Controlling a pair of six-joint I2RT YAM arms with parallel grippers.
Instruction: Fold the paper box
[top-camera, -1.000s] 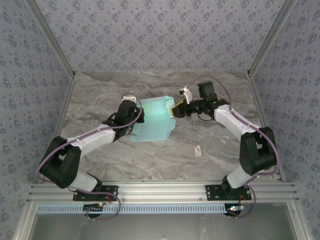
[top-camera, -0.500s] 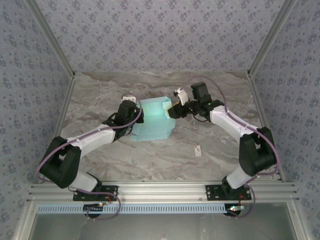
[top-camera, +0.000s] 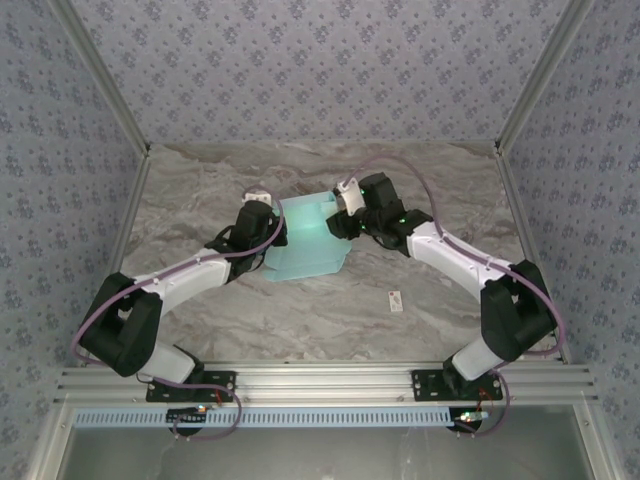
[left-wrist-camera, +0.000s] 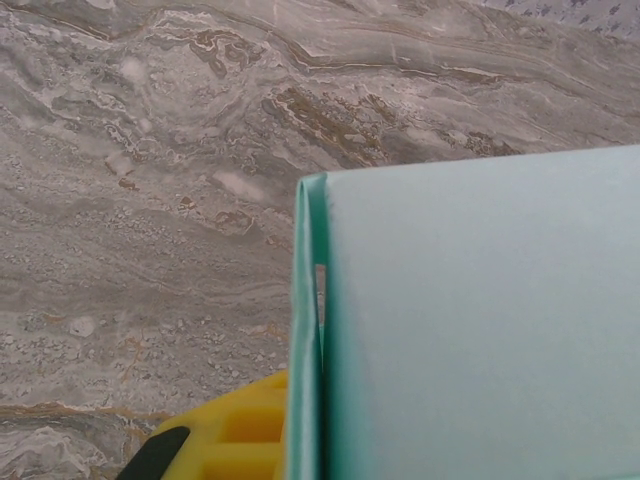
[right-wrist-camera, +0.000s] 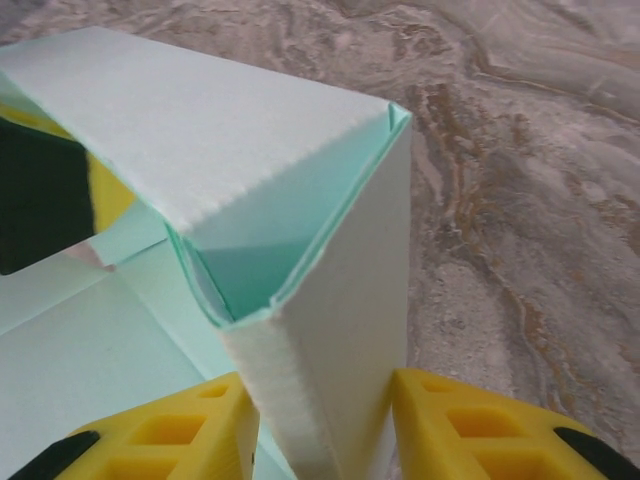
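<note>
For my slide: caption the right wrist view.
Right gripper closes around a raised corner of the pale turquoise paper box above the marbled table.

**Arms, pair.** Left arm (top-camera: 190, 275) and right arm (top-camera: 455, 255): white moulded link shells and black rounded joint housings. Each stands on a black base plate (top-camera: 192, 385) mounted on a silver aluminium rail (top-camera: 320, 378).

**Cabling.** Lavender cables (top-camera: 85, 335) loop loosely alongside each arm.

**End tooling.** Left gripper (top-camera: 283, 235) and right gripper (right-wrist-camera: 315, 445): yellow plastic fingers (right-wrist-camera: 170, 435) with rectangular moulded recesses and black outer backs.
</note>
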